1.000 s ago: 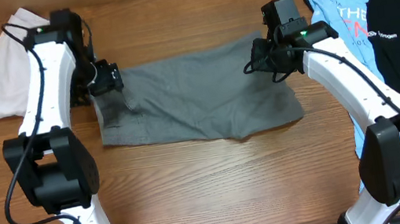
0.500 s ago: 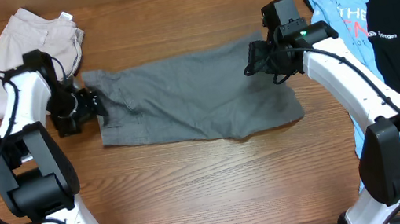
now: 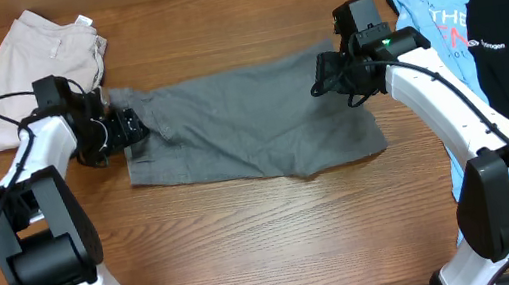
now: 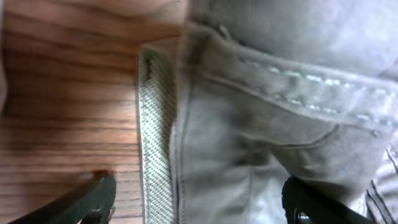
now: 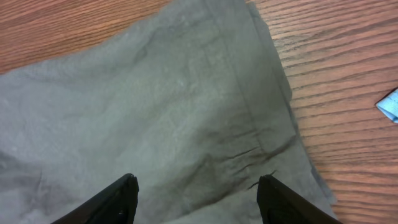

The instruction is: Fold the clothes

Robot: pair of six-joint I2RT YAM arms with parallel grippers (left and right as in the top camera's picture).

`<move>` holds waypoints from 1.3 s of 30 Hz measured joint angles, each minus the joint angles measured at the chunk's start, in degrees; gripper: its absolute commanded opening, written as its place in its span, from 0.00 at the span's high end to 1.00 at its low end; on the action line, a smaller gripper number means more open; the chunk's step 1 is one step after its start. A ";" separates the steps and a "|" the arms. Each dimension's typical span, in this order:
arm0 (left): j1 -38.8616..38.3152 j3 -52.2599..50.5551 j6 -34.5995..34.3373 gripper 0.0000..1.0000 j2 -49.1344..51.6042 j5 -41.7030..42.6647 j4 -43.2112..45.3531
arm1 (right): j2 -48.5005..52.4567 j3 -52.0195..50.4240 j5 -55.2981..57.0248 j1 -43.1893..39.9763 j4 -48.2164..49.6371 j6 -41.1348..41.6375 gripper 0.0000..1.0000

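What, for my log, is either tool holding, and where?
Nothing is held: left tool open at the waistband of the grey shorts, right tool open over their hem.

We see a white left arm [image 3: 38,149] and right arm [image 3: 440,95], black joints, looping black cables [image 3: 10,95], a green light [image 3: 384,42] upper right.

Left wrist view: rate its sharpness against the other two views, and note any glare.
Left wrist view: soft and smeared, the grey shorts and speckled waistband lining blurred. Right wrist view: crisp, fabric creases and table grain clear. Overhead view: evenly lit, no harsh glare on the table, shadows soft.
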 measured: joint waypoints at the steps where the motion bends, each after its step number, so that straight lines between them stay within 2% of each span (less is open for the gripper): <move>1: -0.15 -1.27 0.00 0.12 -0.39 0.61 2.10 | 0.00 0.00 0.02 0.00 0.04 0.02 0.34; 4: -0.28 -4.63 0.04 0.18 -1.55 2.16 7.04 | 0.00 0.00 -0.02 0.00 0.00 0.00 0.34; 6: -0.28 -6.43 0.04 0.24 -1.99 3.15 9.22 | 0.00 0.00 0.00 0.00 0.00 0.02 0.34; 11: -0.26 -8.68 -0.24 0.31 -2.56 3.85 11.96 | 0.00 0.00 -0.02 0.00 0.00 0.02 0.34; 14: -0.24 -9.29 -1.18 0.39 -2.71 3.56 12.87 | 0.00 0.00 0.00 0.00 0.02 0.00 0.34; 16: -0.24 -9.84 -2.45 0.52 -2.78 3.41 13.64 | 0.00 0.00 0.00 0.00 -0.02 0.02 0.34; 17: -0.20 -9.92 -3.21 0.71 -2.78 3.30 13.79 | 0.00 0.00 0.00 0.00 0.00 -0.02 0.34; 19: -0.02 -10.49 -4.83 0.96 -2.78 3.13 14.49 | 0.00 0.00 0.00 0.00 0.00 0.02 0.34; 23: 0.02 -11.74 -6.43 0.96 -2.36 5.09 14.95 | 0.00 0.00 0.00 0.00 0.04 0.00 0.34; 26: 0.24 -10.80 -6.99 0.96 -2.32 6.60 11.52 | 0.00 0.00 -0.02 0.00 0.04 0.02 0.36; 29: 0.85 -9.73 -7.06 0.96 -3.17 7.32 4.24 | 0.00 0.00 -0.57 0.00 0.02 0.04 0.47; 30: 0.90 -9.88 -7.13 0.96 -3.78 7.15 2.67 | 0.00 0.00 -0.74 0.00 0.00 0.28 0.58; 31: 1.03 -10.10 -7.15 0.96 -4.37 6.43 1.40 | 0.00 0.00 -1.01 0.00 0.04 0.48 0.88; 32: 1.16 -10.51 -7.17 0.96 -5.20 5.31 -0.11 | 0.00 0.00 -1.16 0.00 0.17 0.55 0.96; 39: 1.16 -7.63 -6.64 0.96 -13.92 -2.38 -12.17 | -0.02 -1.44 -3.30 0.00 6.93 2.49 0.96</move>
